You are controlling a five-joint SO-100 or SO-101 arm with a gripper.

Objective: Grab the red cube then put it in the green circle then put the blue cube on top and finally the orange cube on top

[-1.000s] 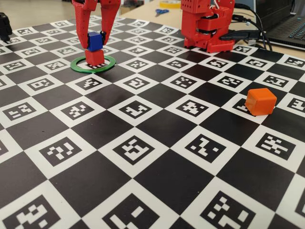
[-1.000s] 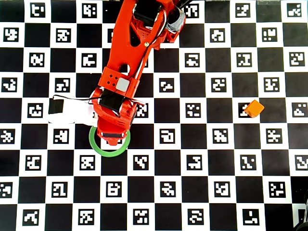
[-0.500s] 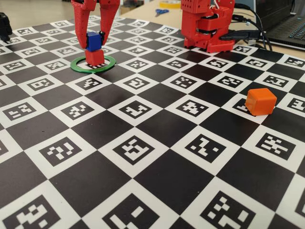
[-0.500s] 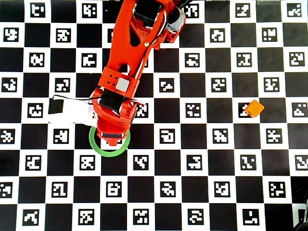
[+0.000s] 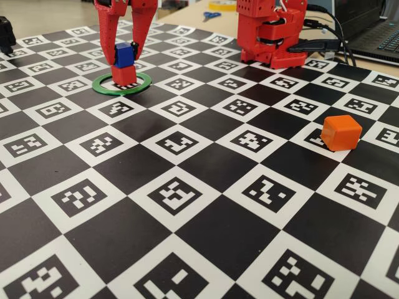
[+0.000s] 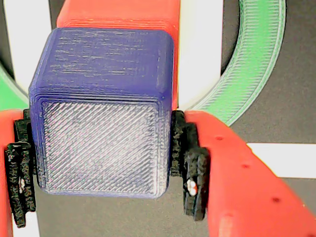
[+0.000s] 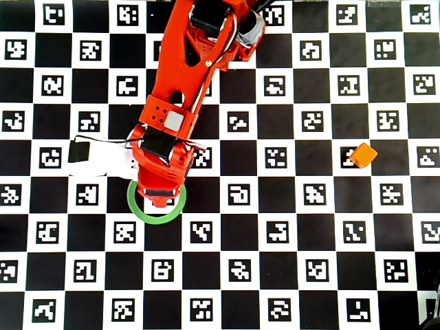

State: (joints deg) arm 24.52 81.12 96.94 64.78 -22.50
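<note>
The red cube stands inside the green circle at the back left of the checkered mat. The blue cube sits squarely on top of it. My red gripper comes down from above, one finger on each side of the blue cube. In the wrist view the black pads press both sides of the blue cube; a strip of the red cube and part of the green circle show behind it. From overhead the arm hides both cubes over the green circle. The orange cube lies alone at the right.
The arm's red base stands at the back centre, with cables and a laptop to its right. Scissors lie on the table behind the mat. A white block on the arm juts out to the left in the overhead view.
The blue cube shifted slightly left half a second ago and now sits straight on the red cube again. The arm has barely moved.
</note>
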